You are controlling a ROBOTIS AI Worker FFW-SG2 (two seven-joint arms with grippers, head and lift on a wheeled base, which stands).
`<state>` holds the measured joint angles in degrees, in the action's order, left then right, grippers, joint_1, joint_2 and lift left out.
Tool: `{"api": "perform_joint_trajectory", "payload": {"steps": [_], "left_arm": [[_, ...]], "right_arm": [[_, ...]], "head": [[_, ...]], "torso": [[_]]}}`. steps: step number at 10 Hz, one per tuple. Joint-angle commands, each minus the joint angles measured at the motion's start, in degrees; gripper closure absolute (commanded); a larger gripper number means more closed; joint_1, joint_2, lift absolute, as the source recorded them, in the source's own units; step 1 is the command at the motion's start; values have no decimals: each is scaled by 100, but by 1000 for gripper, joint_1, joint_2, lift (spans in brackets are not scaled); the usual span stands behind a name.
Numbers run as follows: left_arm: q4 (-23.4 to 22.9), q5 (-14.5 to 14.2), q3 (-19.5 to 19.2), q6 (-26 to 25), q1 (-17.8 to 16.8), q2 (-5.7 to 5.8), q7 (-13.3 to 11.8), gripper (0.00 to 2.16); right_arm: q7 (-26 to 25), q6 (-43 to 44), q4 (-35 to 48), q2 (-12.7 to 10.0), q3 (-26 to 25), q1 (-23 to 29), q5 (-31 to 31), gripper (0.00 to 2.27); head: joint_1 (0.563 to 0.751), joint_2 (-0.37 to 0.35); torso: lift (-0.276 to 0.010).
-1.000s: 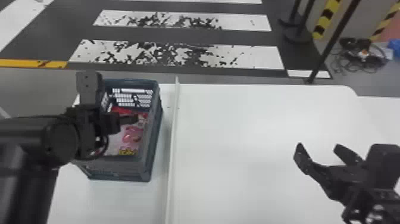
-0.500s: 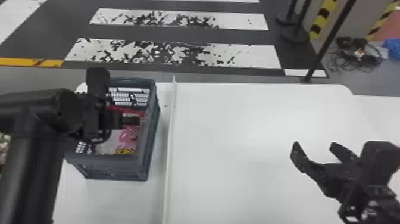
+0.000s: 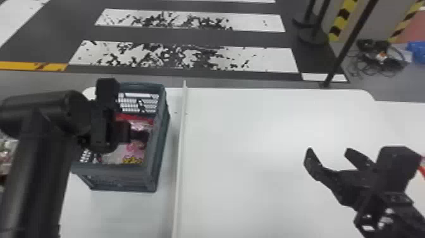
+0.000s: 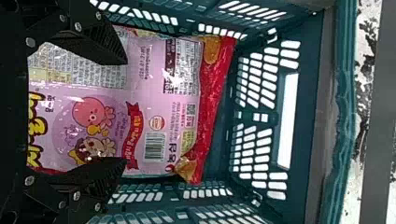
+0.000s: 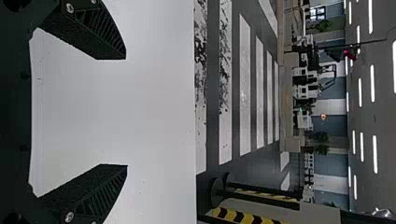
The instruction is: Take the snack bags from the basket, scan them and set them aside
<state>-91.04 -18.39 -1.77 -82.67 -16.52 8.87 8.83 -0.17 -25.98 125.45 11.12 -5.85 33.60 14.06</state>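
Jaws wide and empty, left gripper (image 4: 125, 111) and right gripper (image 5: 126, 112); snack bag (image 4: 154, 100) in basket (image 3: 126, 180), lifting, scanning, setting aside to come!

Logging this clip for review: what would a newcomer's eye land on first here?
Probably the pink snack bag with its red edge and cartoon octopus, lying in the dark plastic basket on the table's left part. Next, likely the right gripper, open over the white tabletop, and the worn crosswalk stripes on the floor beyond.

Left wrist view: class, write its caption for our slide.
The open black pincer over a pink and red snack bag inside a teal perforated plastic basket.
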Motion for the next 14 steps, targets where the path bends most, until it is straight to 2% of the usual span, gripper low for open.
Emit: {"api": "perform_joint_trajectory", "payload": {"steps": [1,2,3,4,5,6,7,10,14], "left_arm": [[175,99,-16,9,0,-8,-118,299],[333,99,-42,44,-27,1,-153,404],[473,108,-95,61,-44,-8,-329,802],[570,108,-113,132,-44,-17,-347,1312],[561,108,-174,149,-18,-34,-338,1693],[509,99,-201,149,17,-25,-276,1744],[465,90,-244,132,61,-25,-347,1878],[-89,-41,-359,114,342,-34,-197,1875],[-862,-208,-376,44,615,-87,-153,1875]], "right_arm": [[0,0,-12,39,40,-29,18,97],[0,0,-3,66,40,-20,61,97],[0,0,-3,92,31,-11,114,97],[0,0,6,92,22,-2,123,97],[0,18,15,83,31,-2,123,97],[0,18,23,74,31,15,123,97],[0,18,32,74,31,42,132,97],[-9,35,155,66,-31,174,167,97],[-9,35,261,57,-127,314,220,97]], "head": [[695,-9],[695,-5],[695,-1],[695,-2],[695,-3],[695,-2],[695,1],[695,6],[695,-6]], "torso": [[-75],[-75],[-75],[-75],[-75],[-75],[-75],[-75],[-75]]}}
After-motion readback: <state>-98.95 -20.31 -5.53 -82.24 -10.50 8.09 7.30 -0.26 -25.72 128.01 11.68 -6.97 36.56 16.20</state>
